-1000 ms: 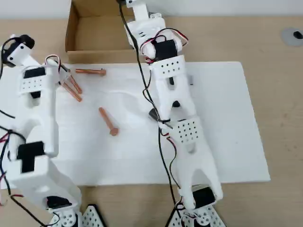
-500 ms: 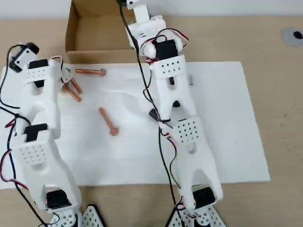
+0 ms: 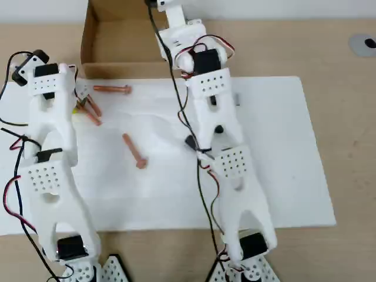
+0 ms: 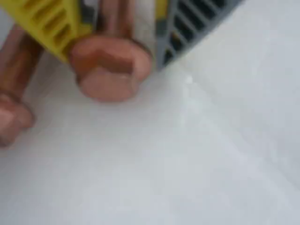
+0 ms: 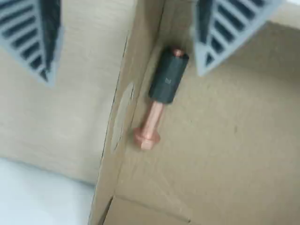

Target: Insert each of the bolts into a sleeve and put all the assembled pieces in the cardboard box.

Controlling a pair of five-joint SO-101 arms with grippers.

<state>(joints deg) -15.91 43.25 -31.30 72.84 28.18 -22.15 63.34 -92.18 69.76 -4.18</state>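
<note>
1. copper bolt [image 4: 110, 70], hex flanged head, lies in the back left part of the white mat [image 3: 270, 153]; my left gripper [image 4: 117, 54] straddles it, jaws nearly closed.
2. my right gripper [image 5: 124, 70] gapes wide, empty, over the cardboard box [image 5: 225, 154], where a black sleeve [image 5: 168, 77], marking unreadable, sits on a second bolt [image 5: 149, 124].

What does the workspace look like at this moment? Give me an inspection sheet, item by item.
Surface: white mat on a wooden table.
Job's things: four loose copper-coloured metal bolts on the mat; one bolt in a black sleeve lies inside the brown cardboard box.
Clutter: grey round disc on the table.
Grippers: left gripper at the bolts in the mat's back left part; right gripper over the box, fingers open.
Cables: black cable along the right arm.
Surroundings: nothing seen.
</note>
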